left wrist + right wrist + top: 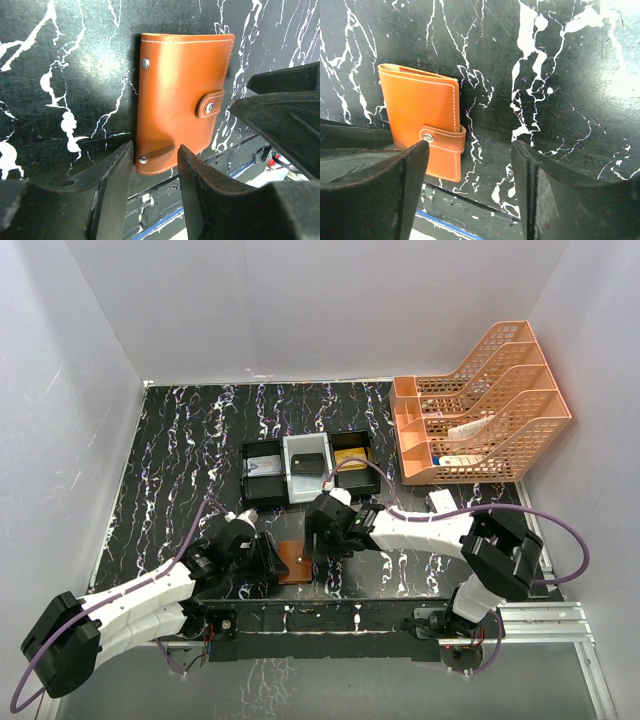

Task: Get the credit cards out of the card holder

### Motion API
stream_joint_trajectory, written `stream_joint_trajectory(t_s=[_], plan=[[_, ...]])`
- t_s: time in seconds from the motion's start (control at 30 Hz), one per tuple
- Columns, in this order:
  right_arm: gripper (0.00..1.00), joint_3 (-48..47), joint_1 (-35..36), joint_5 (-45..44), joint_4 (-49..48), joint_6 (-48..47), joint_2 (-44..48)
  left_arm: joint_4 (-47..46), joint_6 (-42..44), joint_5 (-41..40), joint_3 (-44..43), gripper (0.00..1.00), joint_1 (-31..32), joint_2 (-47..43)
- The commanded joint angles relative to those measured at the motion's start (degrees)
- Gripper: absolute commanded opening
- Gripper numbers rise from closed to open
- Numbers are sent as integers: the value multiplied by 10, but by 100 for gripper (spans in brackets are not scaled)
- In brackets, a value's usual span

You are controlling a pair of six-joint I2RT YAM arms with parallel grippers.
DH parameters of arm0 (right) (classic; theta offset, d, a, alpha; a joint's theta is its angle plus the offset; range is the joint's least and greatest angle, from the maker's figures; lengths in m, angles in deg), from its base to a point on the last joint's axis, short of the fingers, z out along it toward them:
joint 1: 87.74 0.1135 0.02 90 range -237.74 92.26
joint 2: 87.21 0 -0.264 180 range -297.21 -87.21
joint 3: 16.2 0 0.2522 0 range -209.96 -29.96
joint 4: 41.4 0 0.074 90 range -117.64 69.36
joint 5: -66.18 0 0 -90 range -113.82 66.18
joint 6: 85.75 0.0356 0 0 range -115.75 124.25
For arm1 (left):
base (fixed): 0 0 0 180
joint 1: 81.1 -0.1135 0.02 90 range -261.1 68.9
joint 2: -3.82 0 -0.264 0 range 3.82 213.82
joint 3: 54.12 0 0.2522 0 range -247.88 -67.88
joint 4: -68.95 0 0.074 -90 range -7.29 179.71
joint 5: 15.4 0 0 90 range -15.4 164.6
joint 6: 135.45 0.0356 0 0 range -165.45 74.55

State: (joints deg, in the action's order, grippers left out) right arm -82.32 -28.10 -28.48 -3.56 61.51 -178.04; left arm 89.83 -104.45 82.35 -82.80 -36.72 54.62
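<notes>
Card holder (294,562) closed, both grippers parked right at it

It's flat on the black marble table (180,460), clasp tab (210,104) snapped. The left gripper (154,150) has its fingers parted at the holder's near edge, and the right gripper (470,147) is spread wide just beside it, gripping nothing.

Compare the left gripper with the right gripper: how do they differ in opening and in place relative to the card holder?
The left gripper stands narrower than the right gripper. The left gripper is lined up on one edge of the holder; the right gripper frames mostly bare table, the holder beside one finger. Both are open, holding nothing.
</notes>
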Motion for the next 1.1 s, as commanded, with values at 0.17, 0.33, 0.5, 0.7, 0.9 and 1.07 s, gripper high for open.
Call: stream_joint_trajectory(t_s=[0.17,0.33,0.5,0.7,0.9,1.07], plan=[[52,-109,38,-77,61,27,-37,46,8,-17,7,42,2,-15],[43,-156,52,-79,81,25,-74,26,7,-14,8,42,3,5],[36,-171,65,-84,93,40,-105,19,9,-11,7,40,3,23],[31,-182,69,-85,118,46,-136,22,13,-9,10,39,3,24],[30,-181,79,-109,158,60,-170,17,12,-4,15,38,3,26],[22,-191,81,-128,178,58,-184,10,13,-4,14,38,3,35]])
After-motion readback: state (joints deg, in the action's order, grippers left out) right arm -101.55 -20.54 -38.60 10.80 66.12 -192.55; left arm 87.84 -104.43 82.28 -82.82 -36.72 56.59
